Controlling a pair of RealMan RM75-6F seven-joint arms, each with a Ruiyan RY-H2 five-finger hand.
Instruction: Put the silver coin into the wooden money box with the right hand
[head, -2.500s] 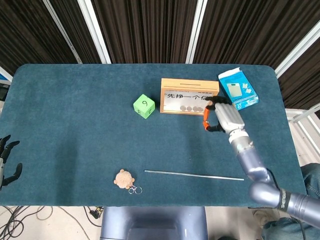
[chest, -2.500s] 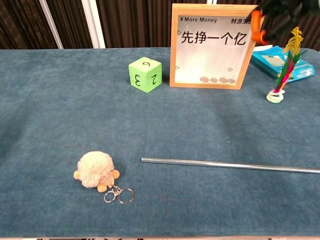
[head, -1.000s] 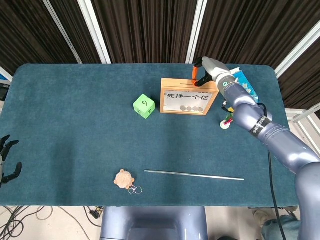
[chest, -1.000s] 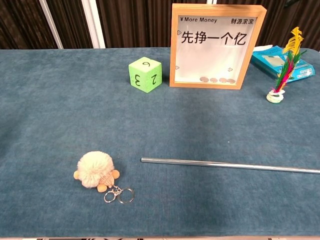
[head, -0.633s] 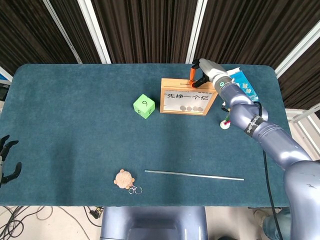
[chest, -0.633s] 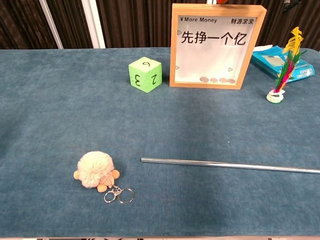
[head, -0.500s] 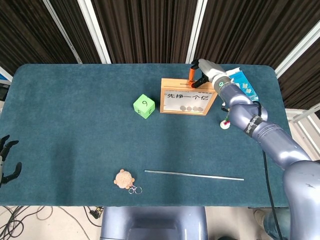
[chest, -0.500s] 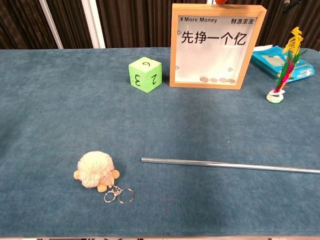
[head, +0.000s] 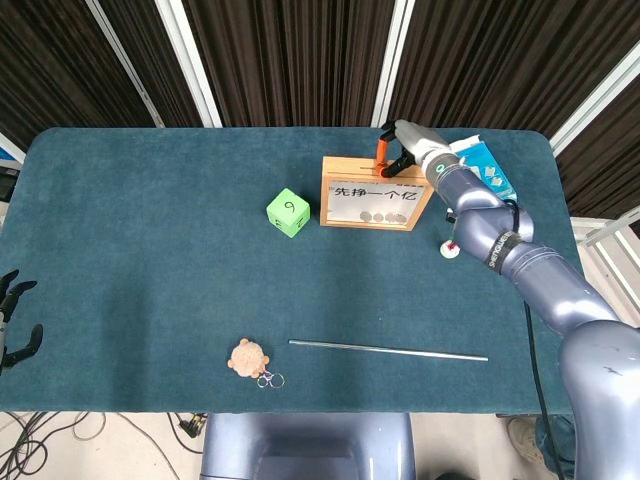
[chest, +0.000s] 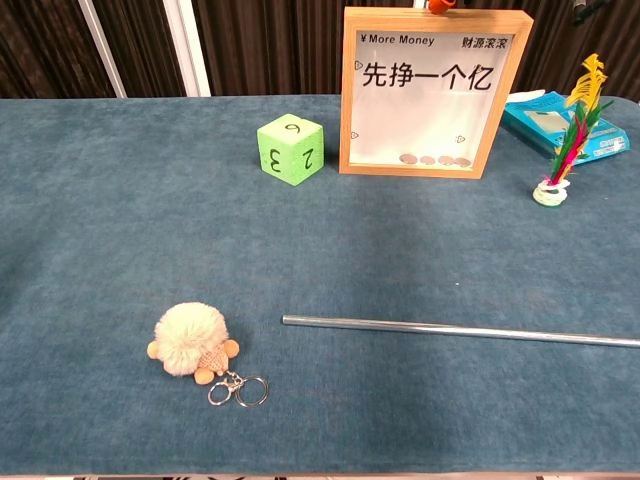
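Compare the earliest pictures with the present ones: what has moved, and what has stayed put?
The right hand rose from the money box front to its top edge. Whether it holds the coin cannot be told. The dice, rod, plush keychain and left hand stayed put.

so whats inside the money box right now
Four coins lie in a row along the bottom of the money box, seen through its clear front. Whether the right hand above it holds a coin cannot be seen.

The wooden-framed money box (chest: 434, 92) reads "¥ More Money" and "先挣一个亿" on its white front. The green foam die (chest: 290, 149) shows 6, 3 and 2.
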